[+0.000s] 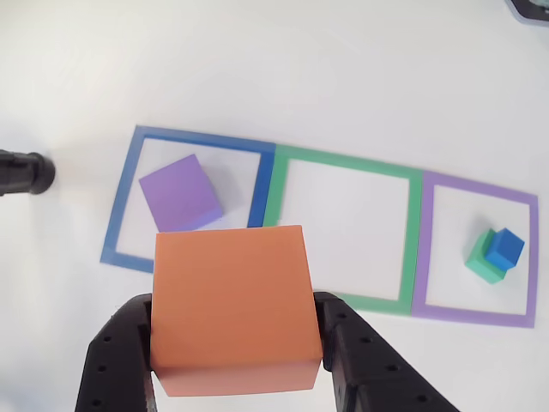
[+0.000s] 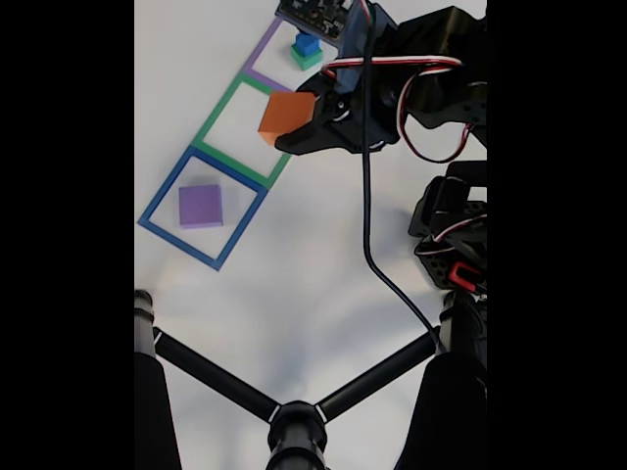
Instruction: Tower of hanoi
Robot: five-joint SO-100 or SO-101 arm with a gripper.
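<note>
Fixed view, tool [image 2: 294, 122] gripping orange cube [image 2: 286, 113], fingertips hidden

A white worktop [image 1: 257, 69] carried three square outlines: blue [image 1: 120, 197], green [image 1: 410, 232], purple [image 1: 532, 257]. The cubes were orange [image 1: 232, 309], purple [image 1: 180, 193], green [image 1: 480, 262] and blue [image 1: 506, 247]. The end effector [image 1: 236, 378] was black.
</note>
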